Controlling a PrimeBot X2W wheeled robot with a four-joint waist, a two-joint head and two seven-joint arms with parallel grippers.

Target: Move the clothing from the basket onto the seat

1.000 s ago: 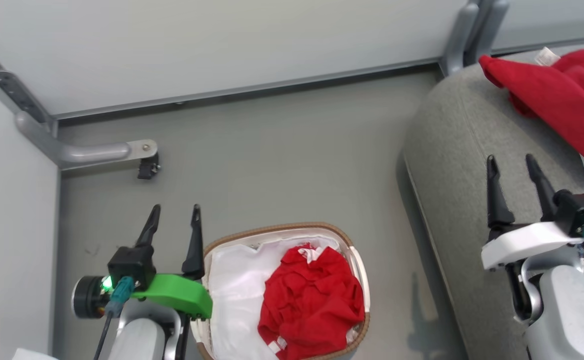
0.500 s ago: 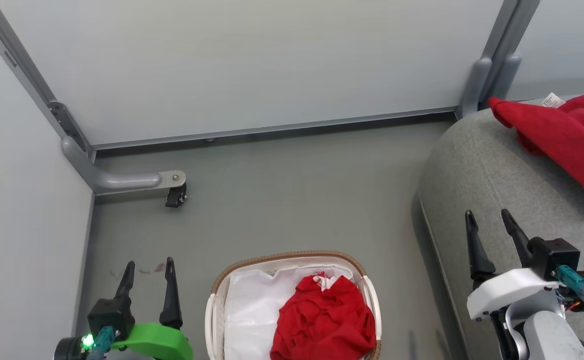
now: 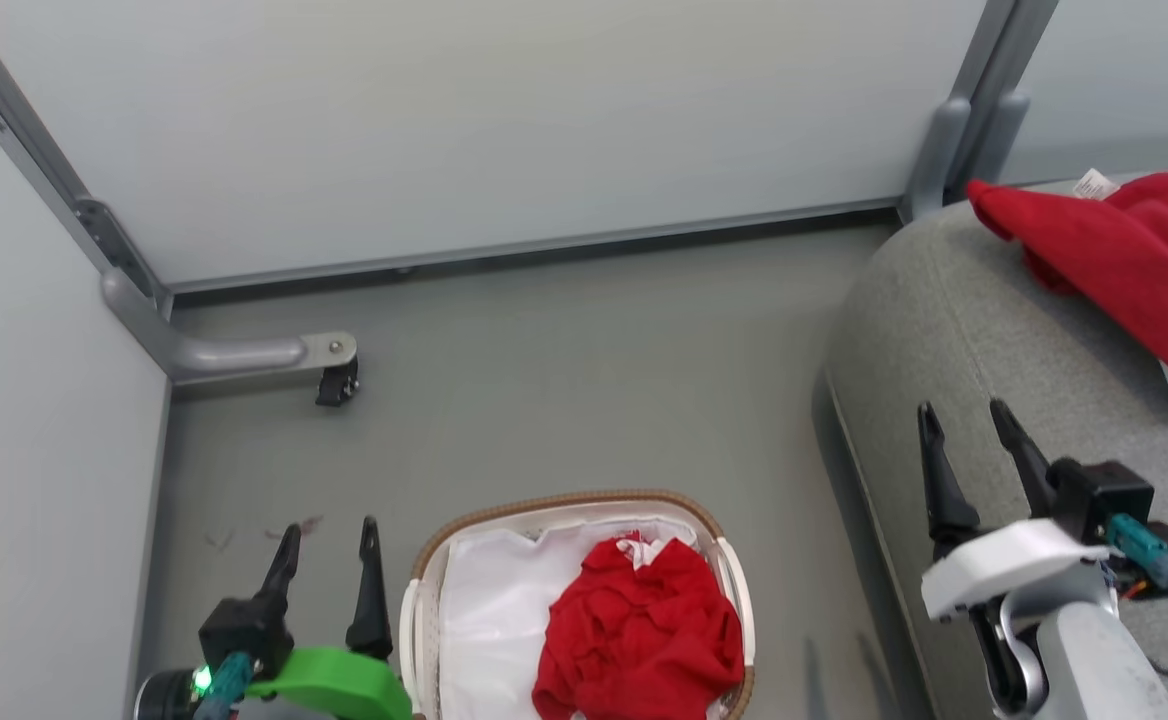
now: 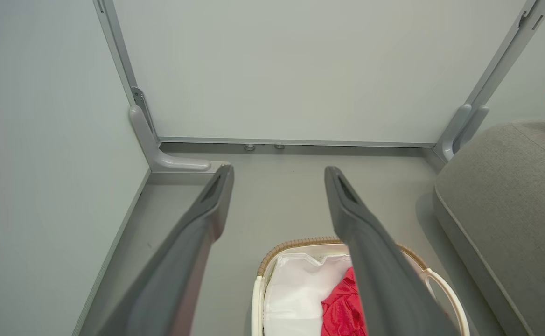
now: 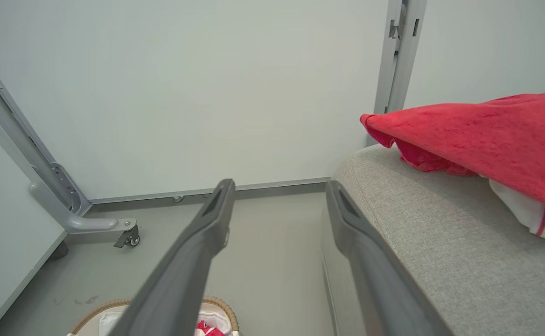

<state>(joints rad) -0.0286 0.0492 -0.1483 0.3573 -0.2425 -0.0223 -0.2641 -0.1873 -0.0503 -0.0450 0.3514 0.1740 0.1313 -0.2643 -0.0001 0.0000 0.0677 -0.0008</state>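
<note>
Both sets of jaws stand parted and hold nothing. The left gripper [image 3: 329, 527], on its green mount, hangs low over the grey floor [image 3: 564, 380] just left of the basket [image 3: 564, 503], fingers pointing toward the back wall. The right gripper [image 3: 962, 407], on a white mount, hovers at the left edge of the seat [image 3: 944, 300]. In the right wrist view one of its fingers lies over the floor and the other over the grey upholstery.

The oval basket, white with a brown woven rim, sits on the floor between the two arms, near the bottom of the head view. A crumpled red garment [image 3: 644, 640] with a little white trim fills its right half, and the white liner [image 3: 489, 620] lies bare on the left. Neither gripper touches the basket or the garment.

The seat rises to the right of the basket, with a strip of floor between them. A second red garment [image 3: 1124, 260] is spread across its far right part, a white label [image 3: 1094, 184] at its upper edge and red-and-white striped trim at its lower corner.

Pale partition panels [image 3: 494, 120] on grey metal frames close off the back and left. A small black caster [image 3: 336, 383] on a frame foot stands on the floor, well beyond the left gripper.
</note>
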